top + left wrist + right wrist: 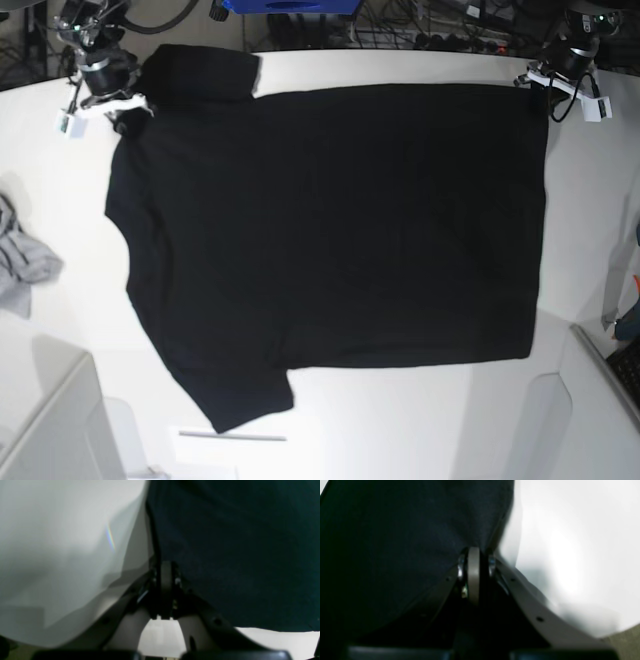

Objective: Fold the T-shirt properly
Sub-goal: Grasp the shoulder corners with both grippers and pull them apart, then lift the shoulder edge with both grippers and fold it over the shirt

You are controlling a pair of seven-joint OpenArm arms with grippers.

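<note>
The black T-shirt [330, 220] is spread out with its far side lifted off the white table [420, 420], plain side up, with no print showing. One sleeve points to the far left and the other to the near left. My left gripper [548, 98] is at the shirt's far right corner. In the left wrist view its fingers [165, 576] are shut with black cloth [237, 555] pinched between them. My right gripper [125, 115] is at the far left shoulder. In the right wrist view its fingers [473, 565] are shut on black cloth [395, 542].
A small crumpled grey cloth [22, 262] lies at the table's left edge. A white box [50, 420] stands at the near left corner. A dark keyboard-like object [625, 370] is at the near right. Cables [440, 30] run behind the table.
</note>
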